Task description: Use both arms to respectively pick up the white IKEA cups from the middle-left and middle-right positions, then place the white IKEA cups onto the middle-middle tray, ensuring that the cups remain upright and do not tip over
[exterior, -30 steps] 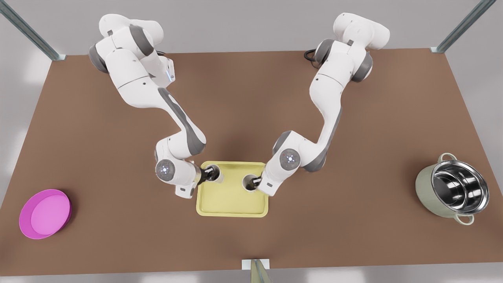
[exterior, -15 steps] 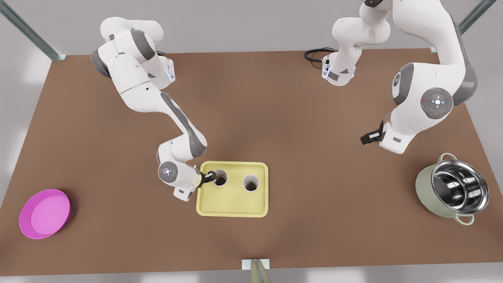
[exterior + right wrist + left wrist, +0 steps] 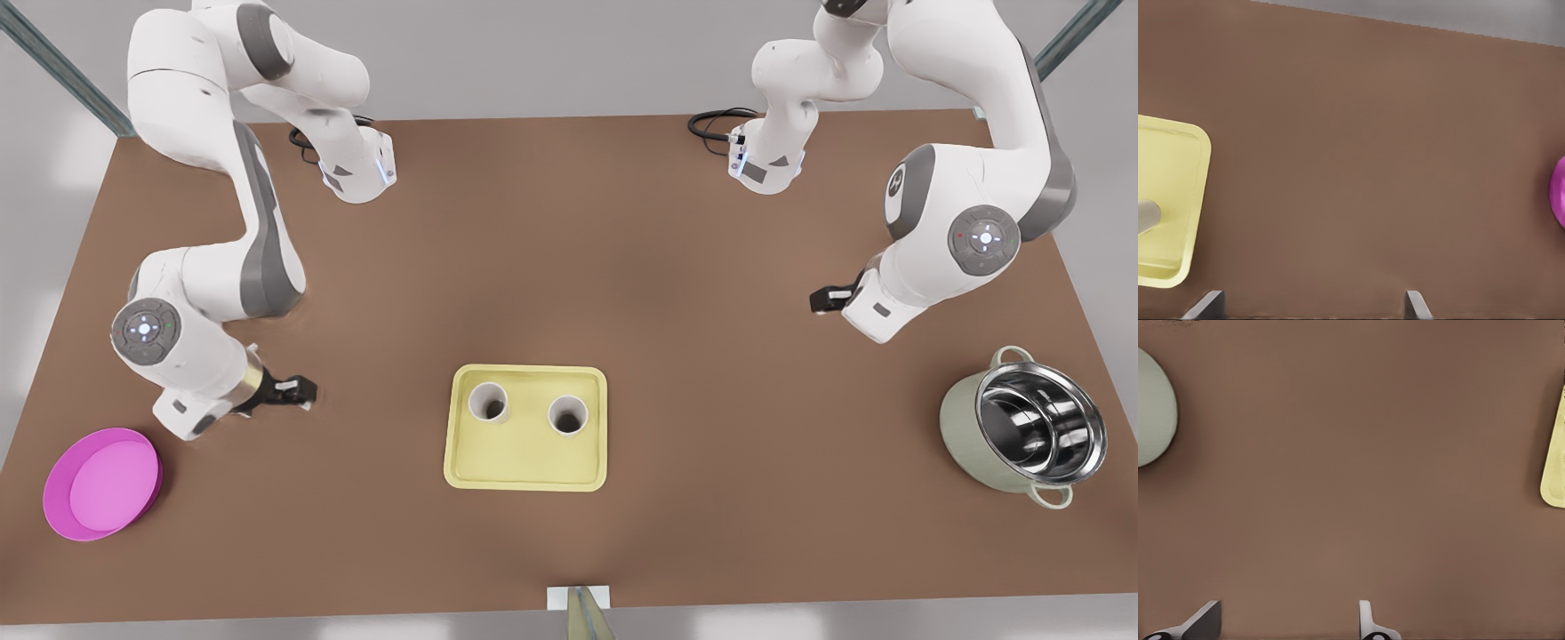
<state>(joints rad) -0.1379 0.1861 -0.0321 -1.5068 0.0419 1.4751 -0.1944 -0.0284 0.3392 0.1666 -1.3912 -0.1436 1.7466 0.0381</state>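
I am holding both grippers clear of the flat pale yellow rectangular tray (image 3: 524,458), which is lying in the middle of the brown table (image 3: 569,249). The two small plain white tapered cups (image 3: 488,401) (image 3: 567,414) are standing upright side by side on the tray's far half, apart from each other and from the rim, with nothing gripping them.

My left gripper (image 3: 823,299) is hanging above the table well off the tray toward the front view's right. It is sitting between the tray and the big pale green steel-lined pot (image 3: 1022,427). In the left wrist view its fingertips (image 3: 1205,620) are standing spread with only bare table between them, the pot's green side (image 3: 1155,407) at one edge and a corner of the tray (image 3: 1555,467) at the other.

My right gripper (image 3: 289,391) is hovering well off the tray toward the front view's left, nearer the round magenta plate (image 3: 102,483). Its fingertips (image 3: 1418,303) are likewise parted and holding nothing, and its wrist view is catching the tray (image 3: 1178,200) with part of a cup (image 3: 1147,217), plus a sliver of the plate (image 3: 1558,193).

I am judging the task essentially finished: both cups are delivered, upright and released. Nothing seems left beyond parking the arms.
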